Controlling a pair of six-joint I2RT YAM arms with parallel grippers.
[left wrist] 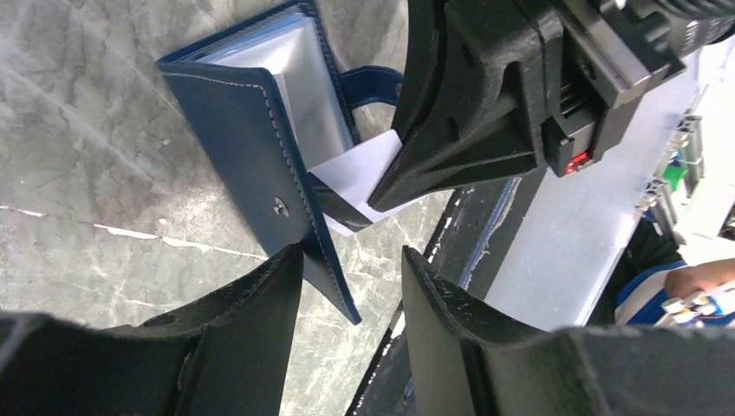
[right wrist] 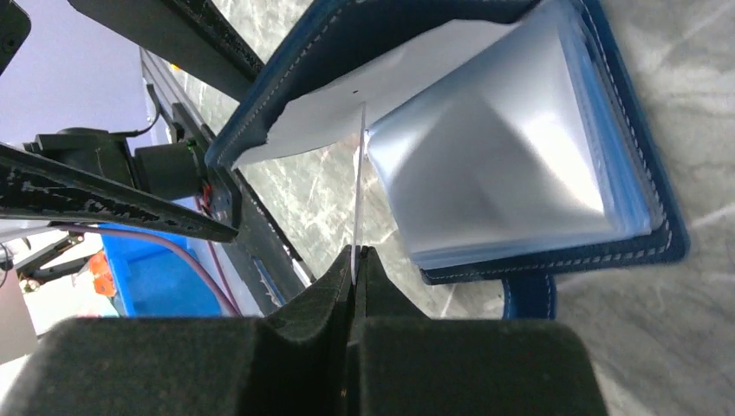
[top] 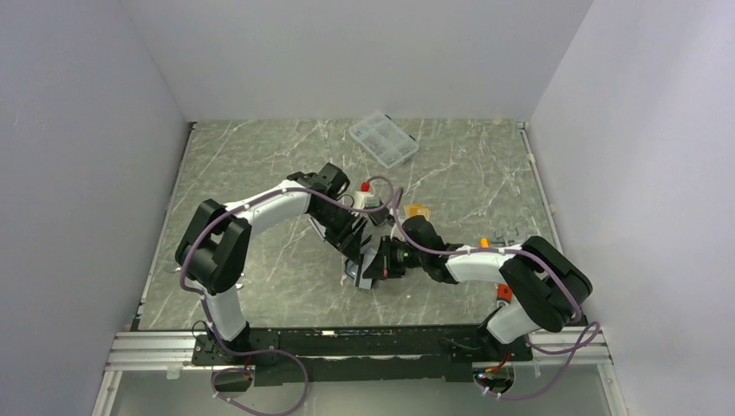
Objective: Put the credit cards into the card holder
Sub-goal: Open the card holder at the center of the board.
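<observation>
The navy-blue card holder (left wrist: pixel 251 130) lies open on the marble table, its cover raised and its clear sleeves (right wrist: pixel 511 173) exposed. In the top view it (top: pixel 354 274) sits under both grippers. My right gripper (right wrist: pixel 357 253) is shut on a silver-white credit card (right wrist: pixel 358 191), seen edge-on, with its far end between the cover and the sleeves. The left wrist view shows that card (left wrist: pixel 360 173) with a dark stripe. My left gripper (left wrist: pixel 351 269) is open. The cover's lower corner lies between its fingers, against the left finger (left wrist: pixel 260 303).
A clear plastic compartment box (top: pixel 382 139) sits at the back of the table. An orange-gold card (top: pixel 418 211) lies just behind the right wrist. Small items (top: pixel 498 236) lie near the right arm's elbow. White walls close in the table on three sides.
</observation>
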